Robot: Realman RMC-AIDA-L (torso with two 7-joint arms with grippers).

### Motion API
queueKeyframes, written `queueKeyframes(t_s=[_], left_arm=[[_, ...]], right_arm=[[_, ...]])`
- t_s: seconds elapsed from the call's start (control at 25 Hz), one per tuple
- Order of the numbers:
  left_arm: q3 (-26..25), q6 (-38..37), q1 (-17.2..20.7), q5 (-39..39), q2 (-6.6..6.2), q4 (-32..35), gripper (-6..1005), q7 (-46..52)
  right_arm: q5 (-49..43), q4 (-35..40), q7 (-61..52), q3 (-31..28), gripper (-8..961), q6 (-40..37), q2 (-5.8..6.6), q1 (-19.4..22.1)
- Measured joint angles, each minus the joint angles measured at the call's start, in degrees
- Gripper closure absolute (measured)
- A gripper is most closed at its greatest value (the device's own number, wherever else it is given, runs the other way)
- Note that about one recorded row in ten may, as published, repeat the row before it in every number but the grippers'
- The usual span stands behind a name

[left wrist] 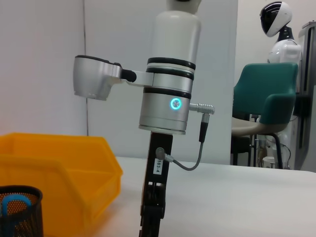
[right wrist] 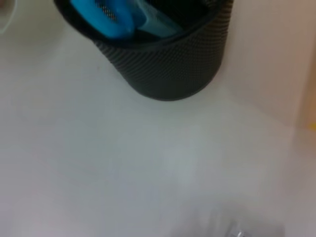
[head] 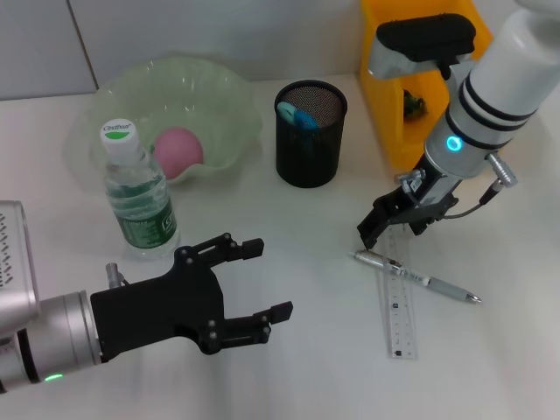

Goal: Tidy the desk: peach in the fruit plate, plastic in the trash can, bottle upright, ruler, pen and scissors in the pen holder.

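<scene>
My right gripper (head: 391, 229) hangs open just above the near end of the silver pen (head: 420, 280), which lies across a clear ruler (head: 398, 306) on the white desk. The black mesh pen holder (head: 311, 131) holds the blue-handled scissors (head: 297, 115); the right wrist view shows the same pen holder (right wrist: 168, 64) and scissors (right wrist: 111, 17) close up. A pink peach (head: 179, 149) rests in the pale green fruit plate (head: 219, 92). The bottle (head: 136, 192) stands upright in front of the plate. My left gripper (head: 271, 280) is open and empty at the lower left.
A yellow bin (head: 411, 79) stands at the back right with a small dark item (head: 413, 105) inside. In the left wrist view the right arm (left wrist: 168, 98) rises beside the yellow bin (left wrist: 59, 168). Bare desk lies between the two grippers.
</scene>
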State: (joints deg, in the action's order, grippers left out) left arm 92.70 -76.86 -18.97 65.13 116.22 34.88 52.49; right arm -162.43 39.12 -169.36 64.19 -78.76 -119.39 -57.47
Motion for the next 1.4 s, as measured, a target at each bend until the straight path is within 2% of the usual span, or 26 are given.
queueKeyframes(t_s=[0.32, 1.2, 1.4], left_arm=[[-0.31, -0.53, 0.08, 0.0, -0.03, 0.02, 165, -0.3], [-0.34, -0.5, -0.1, 0.0, 0.09, 0.74, 164, -0.46], [-0.33, -0.3, -0.12, 0.0, 0.14, 0.77, 165, -0.46]], right_arm=[[0.01, -0.06, -0.09, -3.12, 145, -0.75, 0.14, 0.47], [-2.62, -0.05, 0.06, -2.26, 146, 0.36, 0.22, 0.16], [-2.46, -0.1, 0.3, -0.51, 147, 0.39, 0.15, 0.16]])
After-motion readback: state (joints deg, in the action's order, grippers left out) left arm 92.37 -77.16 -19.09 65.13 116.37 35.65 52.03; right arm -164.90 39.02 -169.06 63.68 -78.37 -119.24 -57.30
